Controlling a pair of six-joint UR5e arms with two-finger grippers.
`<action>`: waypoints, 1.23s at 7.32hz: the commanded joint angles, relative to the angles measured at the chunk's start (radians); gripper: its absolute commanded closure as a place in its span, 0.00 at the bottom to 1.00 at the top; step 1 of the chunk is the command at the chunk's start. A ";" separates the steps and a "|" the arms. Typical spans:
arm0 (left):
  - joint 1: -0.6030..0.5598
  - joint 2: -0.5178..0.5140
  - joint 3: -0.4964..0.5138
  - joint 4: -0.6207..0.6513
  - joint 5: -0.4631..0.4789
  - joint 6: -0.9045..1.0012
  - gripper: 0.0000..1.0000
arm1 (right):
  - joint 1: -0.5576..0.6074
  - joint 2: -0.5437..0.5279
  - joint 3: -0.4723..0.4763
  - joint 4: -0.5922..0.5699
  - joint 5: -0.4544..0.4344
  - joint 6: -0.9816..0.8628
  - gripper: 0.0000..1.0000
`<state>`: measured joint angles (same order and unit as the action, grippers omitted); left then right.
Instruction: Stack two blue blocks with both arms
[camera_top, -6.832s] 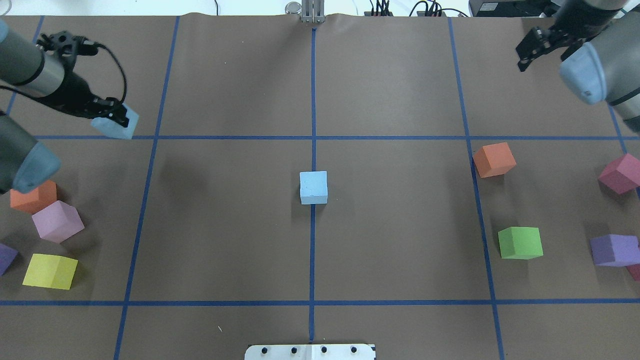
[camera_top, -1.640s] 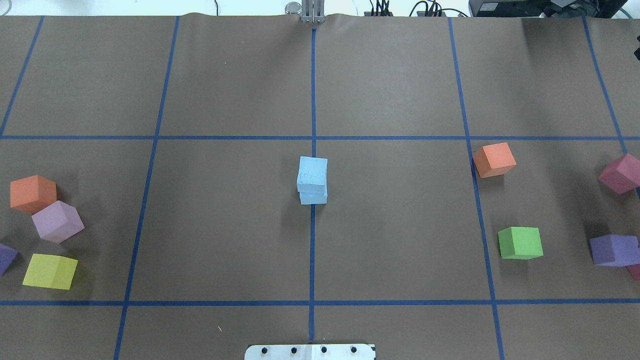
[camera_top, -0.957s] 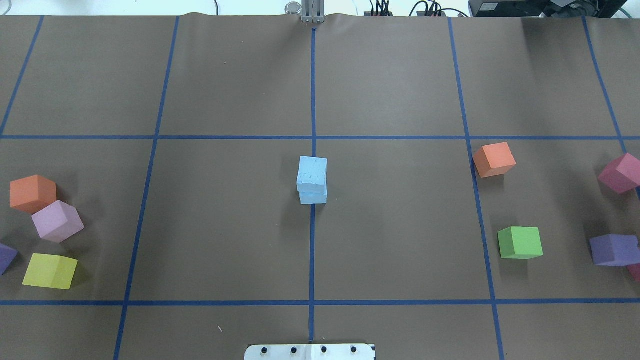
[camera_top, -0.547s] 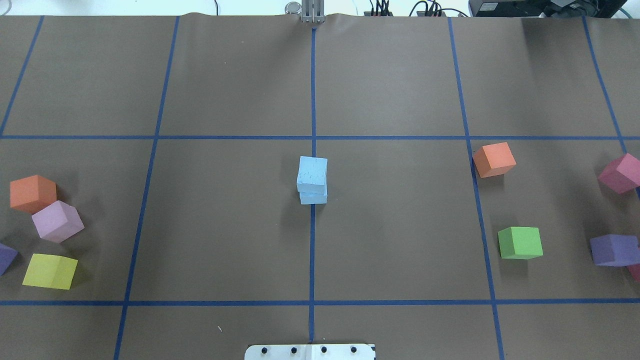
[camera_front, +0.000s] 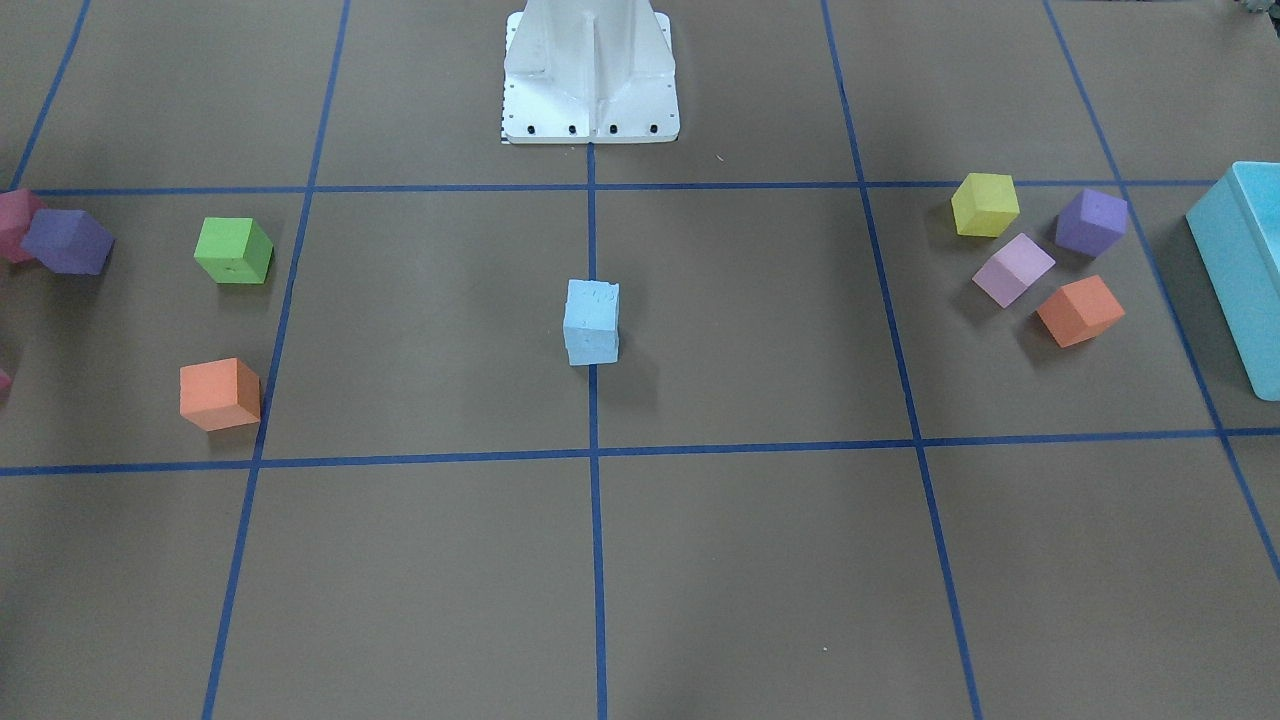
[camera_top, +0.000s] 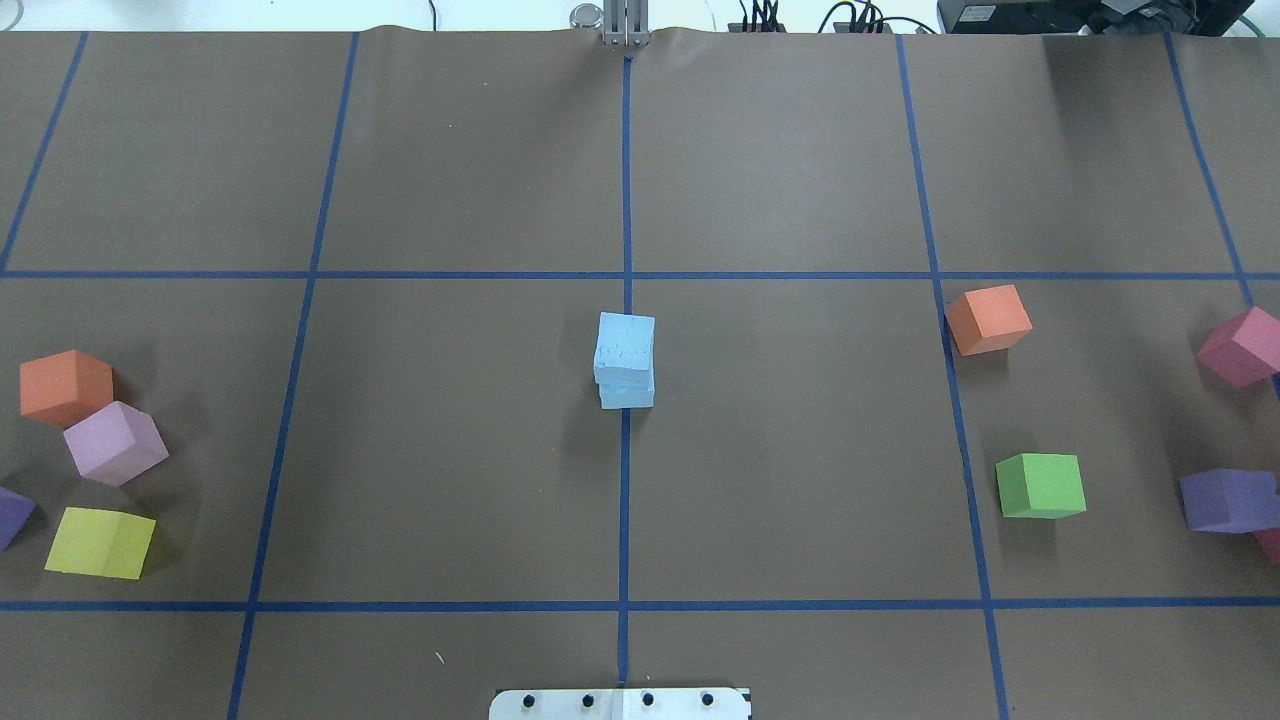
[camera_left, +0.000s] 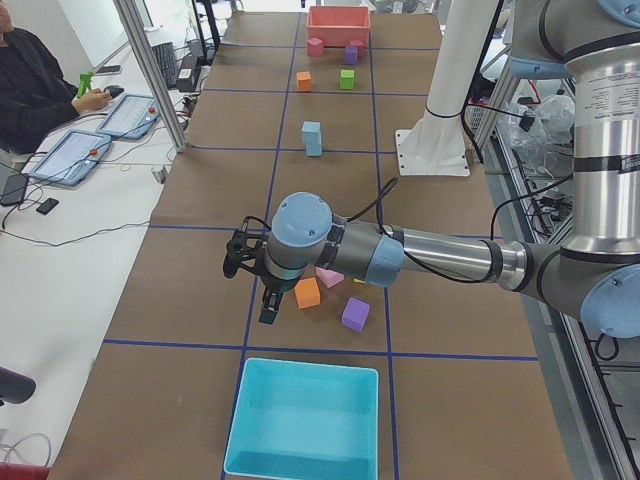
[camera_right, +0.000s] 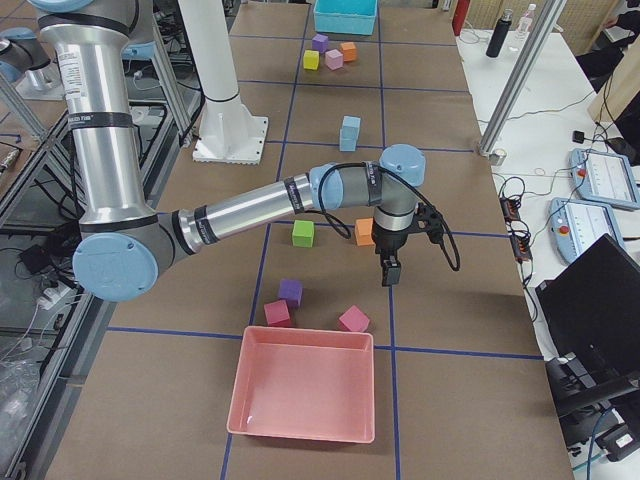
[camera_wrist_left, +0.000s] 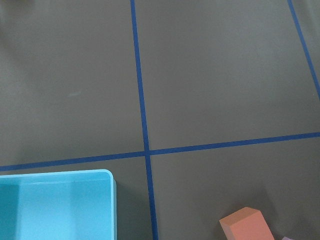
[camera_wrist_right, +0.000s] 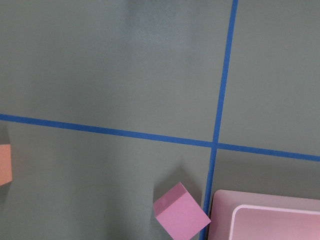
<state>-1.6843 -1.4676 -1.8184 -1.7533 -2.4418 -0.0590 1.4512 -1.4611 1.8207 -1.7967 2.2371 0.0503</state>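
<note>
The two blue blocks stand stacked at the table's centre on the blue tape line: the upper block (camera_top: 626, 345) sits slightly askew on the lower one (camera_top: 627, 396). The stack also shows in the front view (camera_front: 591, 318) and in both side views (camera_left: 312, 138) (camera_right: 350, 132). Nothing touches it. My left gripper (camera_left: 268, 305) hangs over the table's left end near the orange cube. My right gripper (camera_right: 390, 272) hangs over the right end. Both show only in the side views, so I cannot tell if they are open or shut.
A turquoise bin (camera_left: 305, 420) stands at the left end and a pink bin (camera_right: 300, 385) at the right end. Orange (camera_top: 65, 387), lilac, yellow and purple cubes lie at the left. Orange (camera_top: 988, 319), green (camera_top: 1041, 486), purple and magenta cubes lie at the right.
Since 6.8 s ago the blue block held by my left gripper has come to rest on the centre block, and both arms have left the overhead view. Nothing has moved in the last second.
</note>
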 joint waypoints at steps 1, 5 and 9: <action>0.000 0.009 0.001 -0.002 0.004 -0.004 0.03 | 0.000 -0.005 0.005 0.000 0.004 0.002 0.00; -0.003 0.013 0.004 -0.005 0.084 -0.053 0.03 | 0.000 -0.004 -0.008 0.002 -0.001 -0.004 0.00; -0.003 0.059 0.008 -0.043 0.084 -0.076 0.03 | -0.002 0.007 -0.014 0.002 0.015 0.003 0.00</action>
<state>-1.6872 -1.4156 -1.8110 -1.7911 -2.3584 -0.1202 1.4507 -1.4569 1.8075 -1.7942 2.2416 0.0534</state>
